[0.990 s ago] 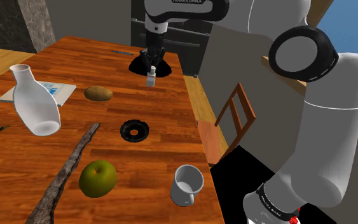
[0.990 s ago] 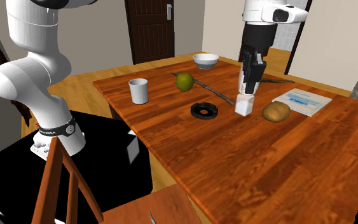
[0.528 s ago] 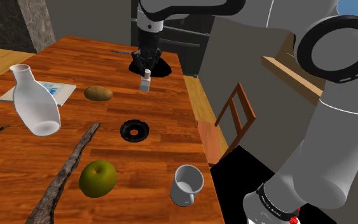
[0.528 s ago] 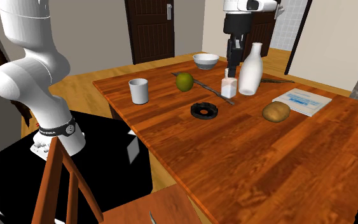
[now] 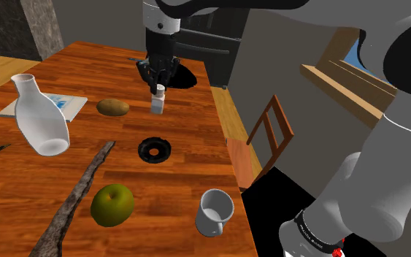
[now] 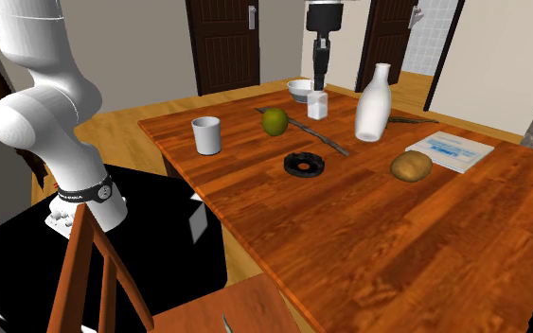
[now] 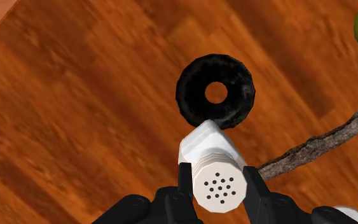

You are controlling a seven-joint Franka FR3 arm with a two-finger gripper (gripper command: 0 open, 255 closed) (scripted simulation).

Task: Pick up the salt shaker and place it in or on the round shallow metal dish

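Salt shaker point(image 5: 157, 103) in transit, carried by the end effector point(image 5: 158, 82). The two black fingers are closed on the shaker's cap end, one on each side, and the white body hangs below them, clear of the worktop point(image 5: 189, 175). The likely target is the black ring-shaped dish point(image 5: 155, 150), which lies flat on the wood. The shaker appears to be high above it, or just short of it.

Hazards, as judged from this moment:
- A release from this height could make the shaker bounce or topple.
- The dish is low, narrow-rimmed and open at its centre, so a tall shaker set on the rim may tip off it.
- A white bowl point(image 6: 307, 90) beyond the dish could be mistaken for the target.

The wrist view shows the perforated cap gripped between the fingers. It also shows bare wood through the dish's hole and a rough stick point(image 7: 311, 146) beside the dish. The shoulder and second exterior views instead show the shaker's clearance above the dish. The second exterior view also shows the bowl.
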